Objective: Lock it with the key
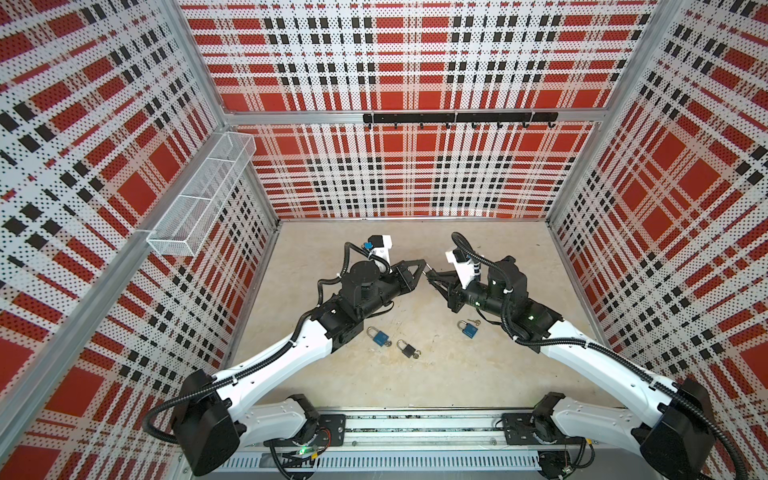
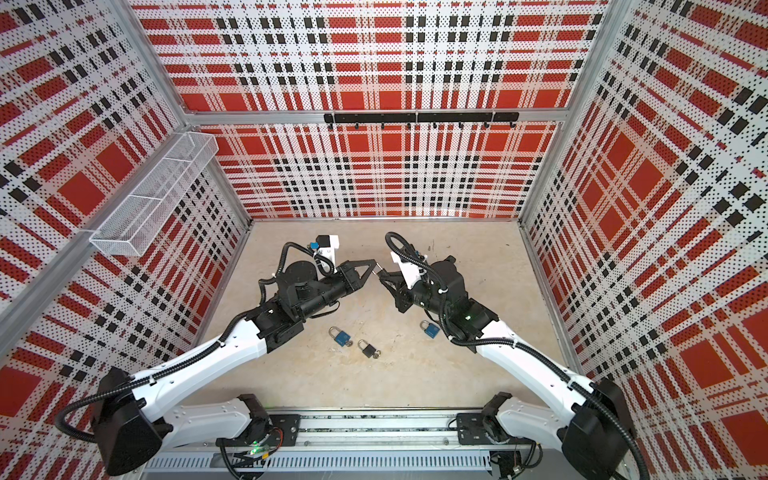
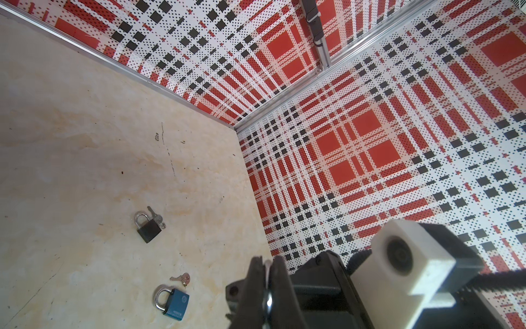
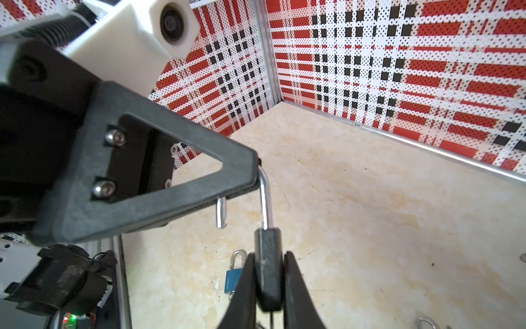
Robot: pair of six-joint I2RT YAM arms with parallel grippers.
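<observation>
2 overhead, 2 wrist close-ups

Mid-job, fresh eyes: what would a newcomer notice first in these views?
Above mid-table, the right gripper has its fingers clamped on the body of a black padlock, while the left gripper pinches its open shackle, one leg hanging free. Three more lie on the table, nearer the robot's base: two blue padlocks and a second black padlock.

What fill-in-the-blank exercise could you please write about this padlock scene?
The left hand clamps the silver shackle of the ___ metal padlock.
That shackle is ___, not shut.
The right hand grips the padlock's ___.
On the beige tabletop lie ___ blue padlocks.
Missing words: black; open; body; two.
</observation>
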